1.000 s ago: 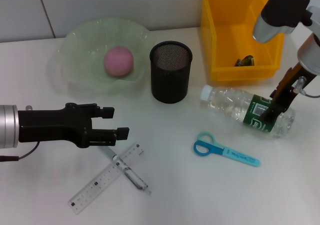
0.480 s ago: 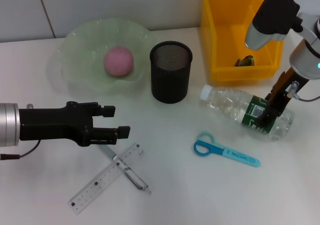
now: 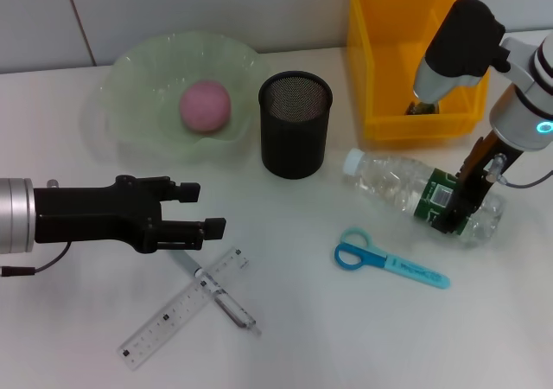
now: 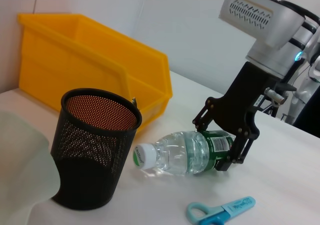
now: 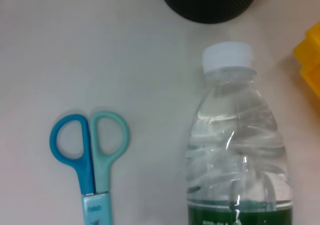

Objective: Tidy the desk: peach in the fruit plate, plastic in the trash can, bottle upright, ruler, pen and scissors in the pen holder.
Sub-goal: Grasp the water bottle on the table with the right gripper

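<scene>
- I'm on the bottle step: my right gripper (image 3: pixel 454 206) is down over the bottle (image 3: pixel 415 190), which lies on its side in front of the bin (image 3: pixel 380 52), cap toward the holder (image 3: pixel 295 123).
- From the left wrist view the right fingers (image 4: pixel 239 150) straddle the green label band, one each side. They are still open, not yet closed on it.
- My left gripper (image 3: pixel 194 212) is held well above the desk (image 3: pixel 346 337), pointing nearly level. Its fingers are spread with nothing between them.
- The peach (image 3: pixel 205 105) already sits in the plate (image 3: pixel 130 69). Something small and dark lies in the bin; I judge it's the plastic, but can't be sure.
- The scissors (image 3: pixel 389 264) lie flat, near the bottle on its near side, and are not yet in the holder.
- Next, I'd lift the bottle's label end, swing it vertical with the cap up, and set its base on the desk.
- Room is tight behind: the bin wall is just beside the bottle, and the holder is near the cap. The cap's arc should swing up, not sideways.
- Open desk lies toward me on the right, past the scissors; that looks the safest spot for standing it.
</scene>
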